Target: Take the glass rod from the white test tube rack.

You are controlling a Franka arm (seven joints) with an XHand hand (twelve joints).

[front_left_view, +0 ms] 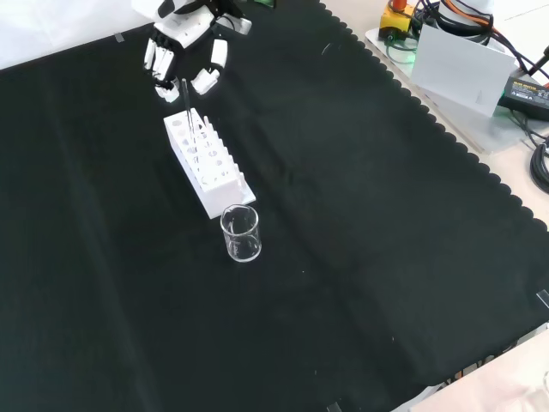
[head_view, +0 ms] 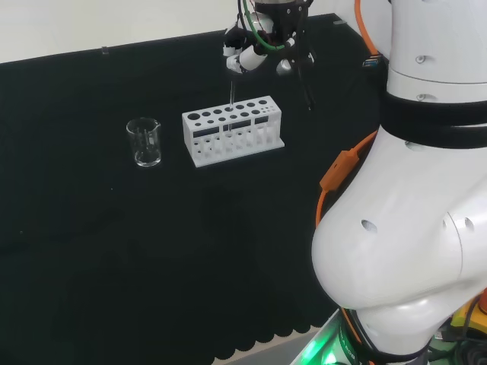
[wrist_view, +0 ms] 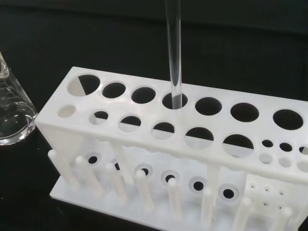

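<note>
A black-and-white robot hand [front_left_view: 184, 47] hangs over the far end of a white test tube rack [front_left_view: 206, 163] on a bench draped in black cloth [front_left_view: 360, 257]. In the front view the hand sits at the upper left of the frame, its fingers [front_left_view: 156, 60] pointing down and bent, the thumb [front_left_view: 213, 69] set opposite them. The top of a thin glass rod [front_left_view: 186, 103] reaches up into the narrow gap between fingers and thumb. Whether they actually pinch the rod cannot be told.

In the head view the hand [head_view: 247, 53] appears at the top centre, just above the rack [head_view: 232, 129], with the glass rod [head_view: 230, 103] standing nearly upright beneath it.

The wrist view looks closely down on the rack [wrist_view: 178, 154], which spans the middle and lower frame. The rod [wrist_view: 174, 53] drops from the top centre into a hole in the rack's back row.

A clear glass beaker [head_view: 144, 142] stands just beside the rack's end, at centre left in the head view and just below the rack in the front view [front_left_view: 241, 233]
</note>
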